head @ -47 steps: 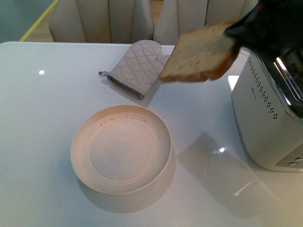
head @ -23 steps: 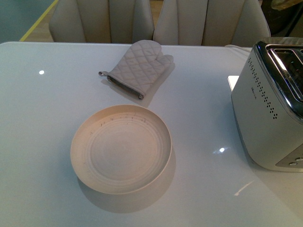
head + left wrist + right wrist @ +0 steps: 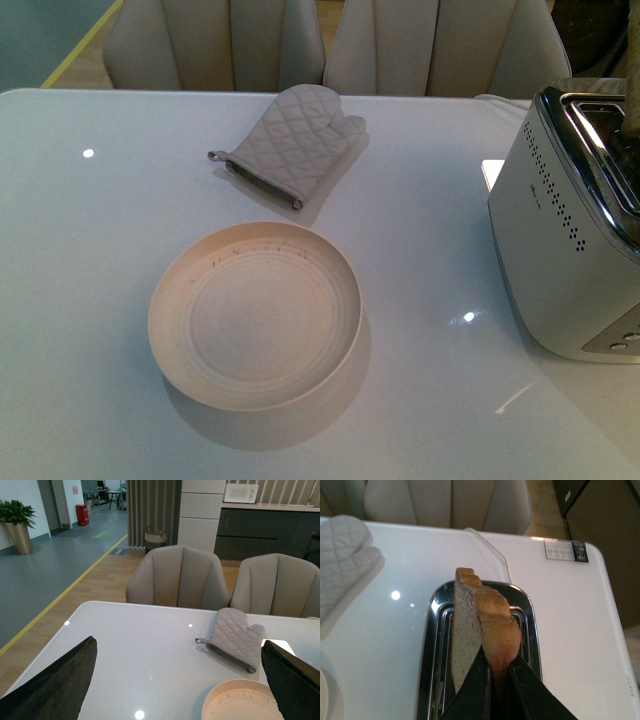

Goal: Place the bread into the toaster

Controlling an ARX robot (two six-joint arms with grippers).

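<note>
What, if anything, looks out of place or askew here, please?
Nothing stands out. The bread is clamped edge-on in the right gripper over the slots of the toaster, roughly in line with them; the plate sits upright and empty, and the oven mitt lies flat.

Light from above leaves small white glints on the glossy desk (image 3: 90, 300), upper left and lower right of the front view. The plate (image 3: 255, 320) throws a soft shadow toward bottom right; chrome on the toaster (image 3: 565, 240) gleams. Slightly dim, sharp.
</note>
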